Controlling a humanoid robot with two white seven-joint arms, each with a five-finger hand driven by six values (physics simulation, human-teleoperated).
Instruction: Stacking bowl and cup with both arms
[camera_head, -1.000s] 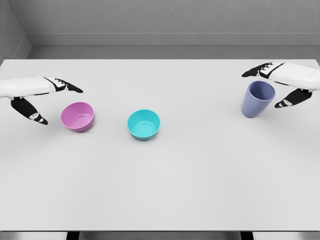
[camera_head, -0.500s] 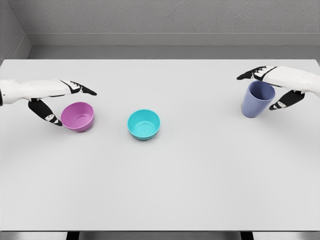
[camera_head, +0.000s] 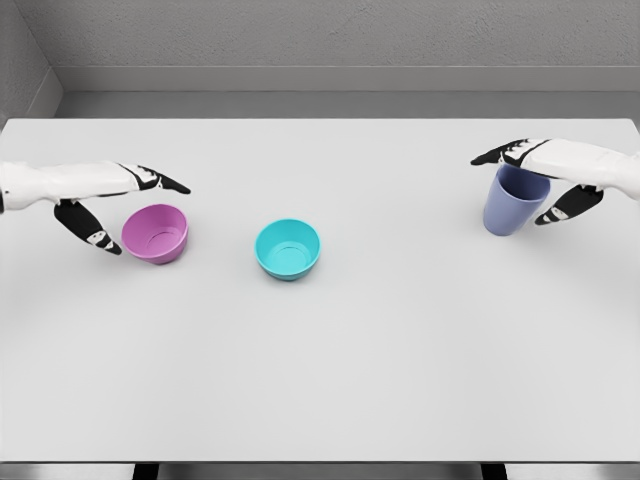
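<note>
The left hand is reaching in beside the pink bowl, its fingers spread wide: the long fingers are stretching over the bowl's far rim while the thumb is hanging down just beside its near left wall. Whether any finger is touching the bowl cannot be told. The bowl is sitting upright on the table, directly below and to the inside of this hand.

The right hand is bracketing the blue-violet cup, fingers open around it: the long fingers are lying across the top of the cup's far rim and the thumb is pointing in at its outer wall. The cup is standing between fingers and thumb, upright on the table. A firm grip cannot be confirmed.

The teal bowl is resting upright well apart from both hands, nearer the left one.

Compared with half a second ago, the right hand is sitting a little further over the cup; the left hand is hardly changing, and the three vessels are staying put.

The white table is filling most of the view, with a grey wall behind it.
</note>
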